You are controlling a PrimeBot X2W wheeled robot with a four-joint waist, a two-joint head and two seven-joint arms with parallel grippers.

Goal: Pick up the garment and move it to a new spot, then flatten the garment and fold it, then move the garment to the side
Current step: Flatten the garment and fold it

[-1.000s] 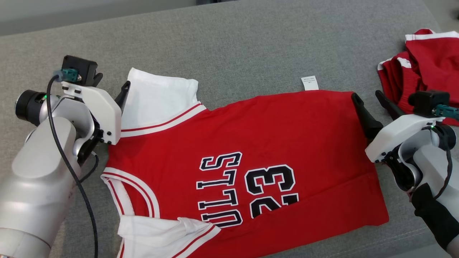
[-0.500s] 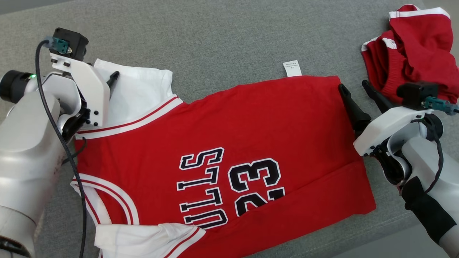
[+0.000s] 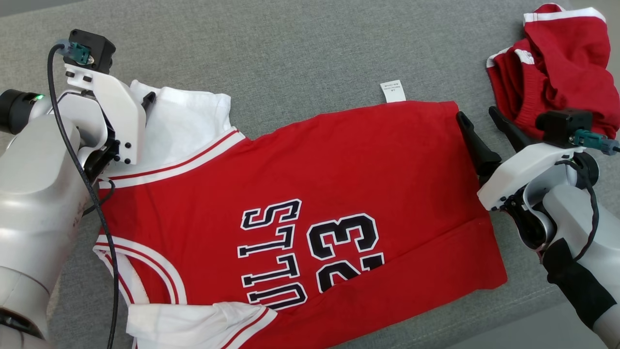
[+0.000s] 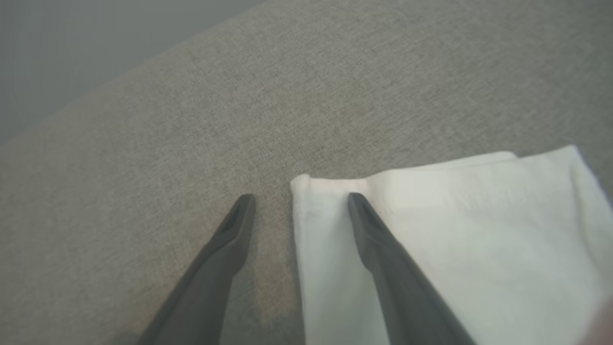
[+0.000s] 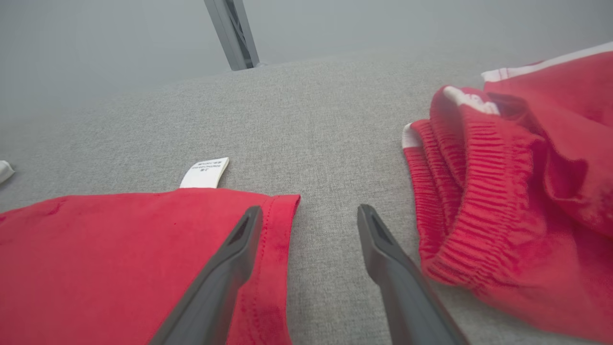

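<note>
Left claw: the left gripper (image 4: 301, 197) is released, with its fingers spread wide. One finger sits over the left edge of the white sleeve (image 4: 455, 230) and the other over bare cushion.
Right claw: the right gripper (image 5: 310, 210) is also released and empty. One finger is over the far hem corner (image 5: 282, 206) and the other over bare cushion.
Contact: I cannot tell whether any fingertip is actually pressing on the cloth.
Garment: the red jersey (image 3: 339, 169) lies spread across the middle of the grey cushion (image 3: 300, 48). Its collar end is to the left, its hem is to the right and the lettering faces up.
Lie of the cloth: the body is mostly flat. The near sleeve (image 3: 193, 322) is rumpled, and a crease runs along the near right part.
Step in hand: it looks to me like taking hold of the two far corners, either to pull the jersey flat or to start the fold.
Doing it well, left: I'd slide that claw a touch further right so both layers of the sleeve edge go between the fingers, then pinch low against the cushion.
Doing it well, right: that claw wants a small nudge left, so the hem corner sits properly inside the gap and not just under one finger.
Together: both should close and lift evenly, keeping the far edge taut between them so it carries over straight.
Watch out: the red shorts (image 3: 557, 63) lie bunched just beside the right claw and could snag.
Also: the care label (image 3: 392, 91) sticks out past the far edge and may flip under.
</note>
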